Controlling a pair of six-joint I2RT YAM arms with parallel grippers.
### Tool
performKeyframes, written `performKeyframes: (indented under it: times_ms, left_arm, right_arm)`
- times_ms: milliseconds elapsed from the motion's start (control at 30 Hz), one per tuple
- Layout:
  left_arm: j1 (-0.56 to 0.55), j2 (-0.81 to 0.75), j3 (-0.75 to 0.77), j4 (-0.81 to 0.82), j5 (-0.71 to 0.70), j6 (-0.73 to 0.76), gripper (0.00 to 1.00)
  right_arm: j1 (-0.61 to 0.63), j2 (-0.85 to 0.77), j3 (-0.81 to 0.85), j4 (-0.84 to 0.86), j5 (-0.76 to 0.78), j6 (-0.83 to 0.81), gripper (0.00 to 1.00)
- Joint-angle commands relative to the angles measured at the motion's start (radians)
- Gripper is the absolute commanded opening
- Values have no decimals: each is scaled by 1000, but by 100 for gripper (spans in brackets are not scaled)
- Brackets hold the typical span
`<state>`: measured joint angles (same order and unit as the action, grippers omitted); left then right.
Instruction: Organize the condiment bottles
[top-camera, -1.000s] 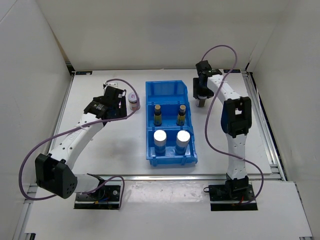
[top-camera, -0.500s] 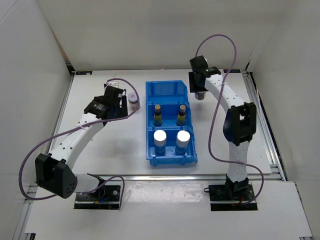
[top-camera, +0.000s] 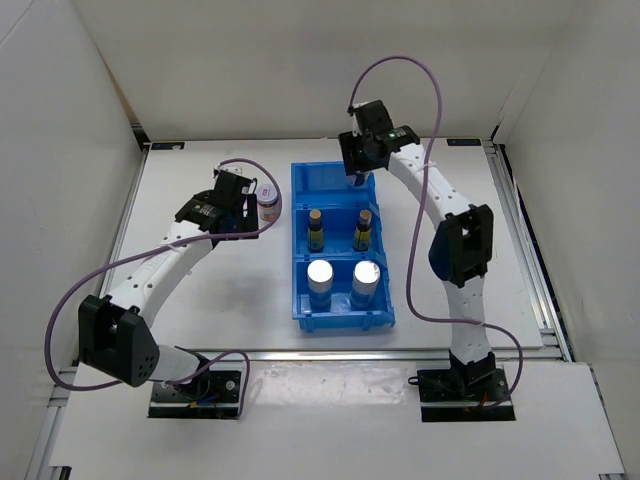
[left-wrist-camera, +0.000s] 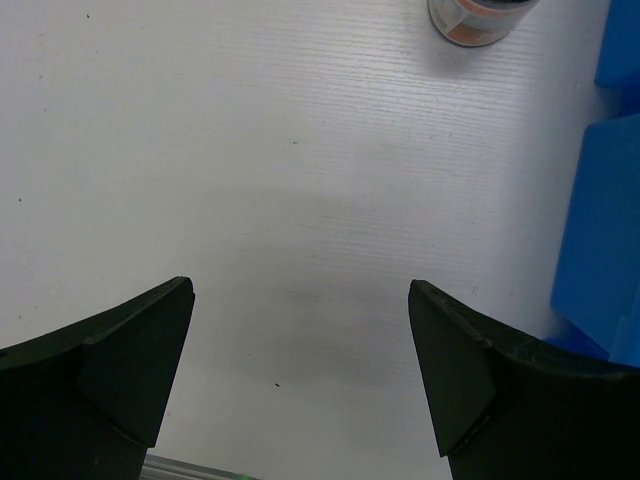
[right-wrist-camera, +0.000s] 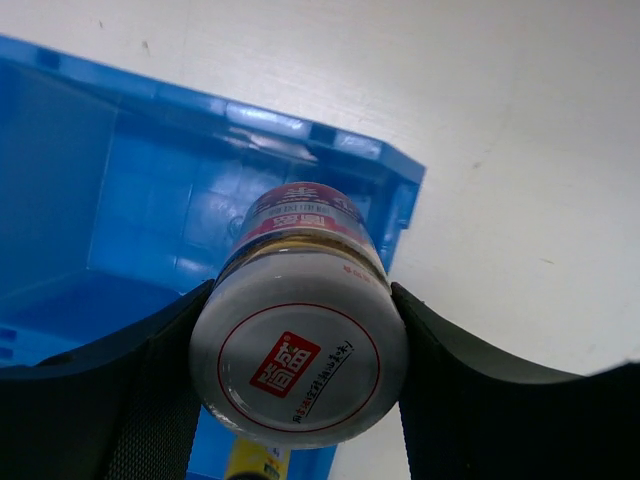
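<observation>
White-based jar (right-wrist-camera: 298, 345) in right gripper (right-wrist-camera: 300, 405) over bin (right-wrist-camera: 100, 190): clear on wrist cam only.

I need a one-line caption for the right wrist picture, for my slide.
Right gripper holds a squat jar over a corner of the blue bin.

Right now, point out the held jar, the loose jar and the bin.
held jar (right-wrist-camera: 298, 362): right wrist view, white end
loose jar (top-camera: 266, 194): top external view, lid
bin (top-camera: 322, 188): top external view, far compartment

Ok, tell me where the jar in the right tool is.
In the right wrist view, the squat jar sits clamped in the right tool above the far right corner of the blue bin, at its back compartment.
</observation>
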<state>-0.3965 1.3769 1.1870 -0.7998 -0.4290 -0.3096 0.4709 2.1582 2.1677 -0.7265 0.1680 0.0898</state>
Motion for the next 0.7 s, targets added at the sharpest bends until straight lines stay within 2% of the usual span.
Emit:
performKeyframes:
  times_ms: [0, 533, 600, 667]
  left_arm:
    - [1, -16, 33, 14, -10, 15, 99]
    - [1, 11, 33, 14, -10, 15, 99]
    - [1, 11, 33, 14, -10, 15, 99]
    - [1, 21, 33, 14, -10, 15, 99]
  right_arm:
    - [-5, 38, 70, 47, -71, -39, 0]
    - [-5, 215, 101, 38, -113, -70, 7]
    - [-5, 226, 101, 38, -122, -70, 10]
    - [-5, 235, 101, 38, -122, -70, 21]
